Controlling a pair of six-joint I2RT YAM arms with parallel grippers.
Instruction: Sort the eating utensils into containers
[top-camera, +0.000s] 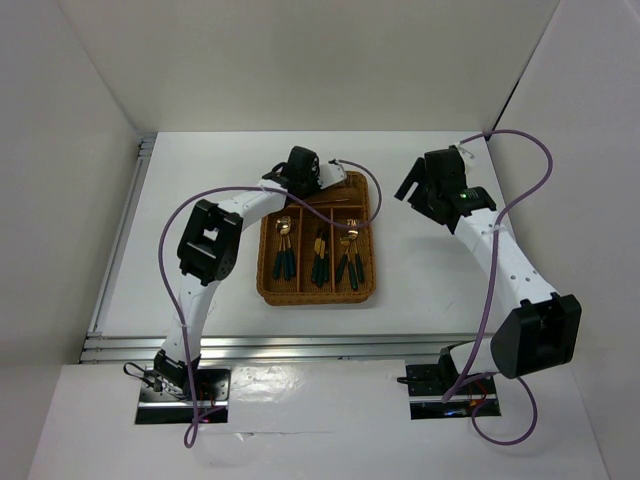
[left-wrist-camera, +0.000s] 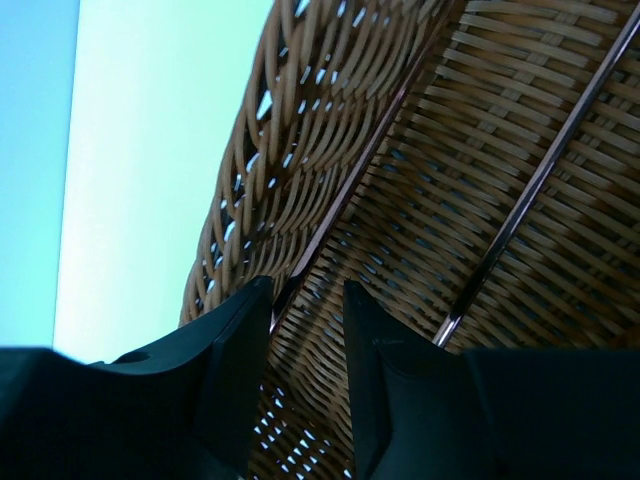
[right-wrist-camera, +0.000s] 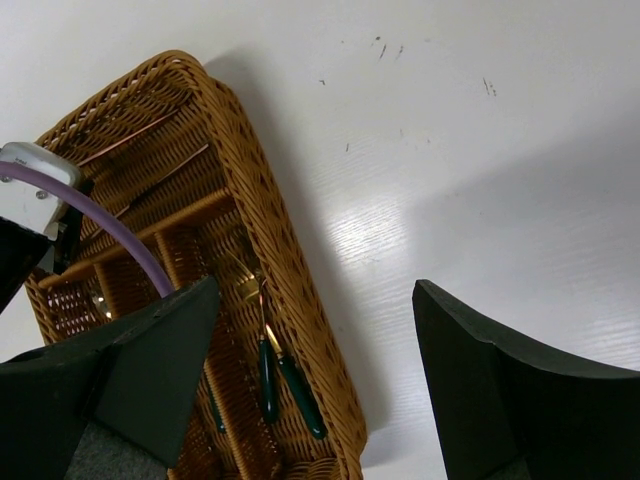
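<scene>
The brown wicker tray (top-camera: 268, 270) lies at the table's middle. Gold-and-teal utensils lie in its three long slots: left (top-camera: 285, 252), middle (top-camera: 320, 258) and right (top-camera: 350, 258). Reddish-brown chopsticks (top-camera: 335, 205) lie in the short crosswise slot. My left gripper (top-camera: 300, 178) is down in that slot. In the left wrist view its jaws (left-wrist-camera: 308, 292) stand a little apart, empty. One chopstick (left-wrist-camera: 365, 165) runs beside the left finger (left-wrist-camera: 235, 340), and another chopstick (left-wrist-camera: 540, 170) lies to the right. My right gripper (top-camera: 415, 183) is wide open above the table, right of the tray.
In the right wrist view the gripper (right-wrist-camera: 315, 300) hovers over the tray's right rim (right-wrist-camera: 300, 270), with two teal-handled forks (right-wrist-camera: 290, 385) below. White walls enclose the table on three sides. A purple cable (top-camera: 365, 190) arcs over the tray's far right corner.
</scene>
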